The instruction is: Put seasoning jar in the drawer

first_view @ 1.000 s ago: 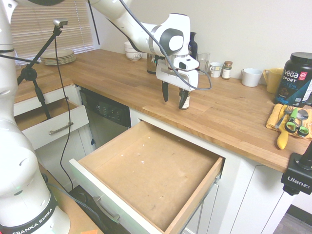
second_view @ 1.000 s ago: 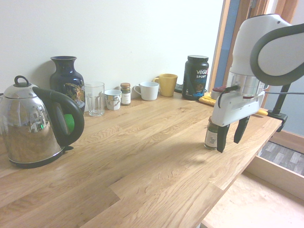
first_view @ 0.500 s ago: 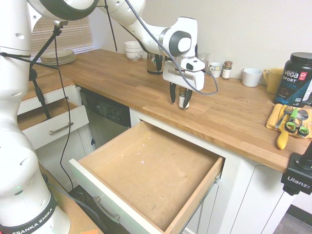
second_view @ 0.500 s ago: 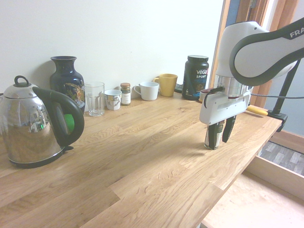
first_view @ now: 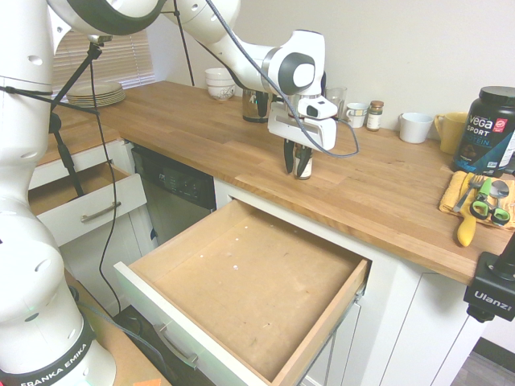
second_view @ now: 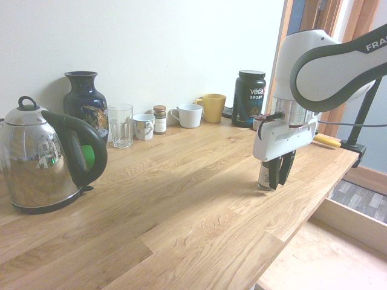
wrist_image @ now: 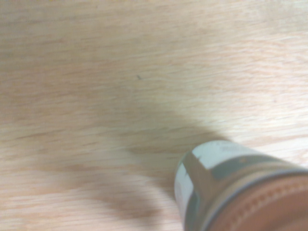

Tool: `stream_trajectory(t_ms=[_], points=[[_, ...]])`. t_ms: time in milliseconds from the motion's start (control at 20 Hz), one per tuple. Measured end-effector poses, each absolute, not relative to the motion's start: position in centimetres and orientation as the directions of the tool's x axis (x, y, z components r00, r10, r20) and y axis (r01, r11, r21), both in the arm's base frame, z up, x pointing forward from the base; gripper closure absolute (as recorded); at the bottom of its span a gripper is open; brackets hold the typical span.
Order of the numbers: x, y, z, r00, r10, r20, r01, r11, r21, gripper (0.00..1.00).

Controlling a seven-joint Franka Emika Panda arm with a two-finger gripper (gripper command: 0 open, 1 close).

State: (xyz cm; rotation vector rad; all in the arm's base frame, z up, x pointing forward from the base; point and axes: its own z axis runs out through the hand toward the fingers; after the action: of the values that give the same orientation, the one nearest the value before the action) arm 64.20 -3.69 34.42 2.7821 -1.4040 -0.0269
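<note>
Seasoning jar (second_view: 263, 176) stands upright on the counter (second_view: 193, 211) at my jaws (first_view: 294, 174), whether gripped or free I cannot tell; drawer (first_view: 249, 281) is already open, lift, transfer and placing remain.

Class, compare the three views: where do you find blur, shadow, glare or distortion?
Wrist view: seasoning jar and wood grain blurred, a soft shadow on the countertop; first exterior view: pale glare on the Vega tub's edge, wide-angle lean at the sides; second exterior view: bright reflections on the metal kettle, faint shadow beside the blue vase on the wall.
</note>
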Motion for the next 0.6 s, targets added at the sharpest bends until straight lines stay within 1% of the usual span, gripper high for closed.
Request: stream_trajectory(t_ms=[600], points=[[64.22, -3.43, 34.39, 0.599, -0.801, -0.004, -0.8, -0.599, 0.03, 1.0]])
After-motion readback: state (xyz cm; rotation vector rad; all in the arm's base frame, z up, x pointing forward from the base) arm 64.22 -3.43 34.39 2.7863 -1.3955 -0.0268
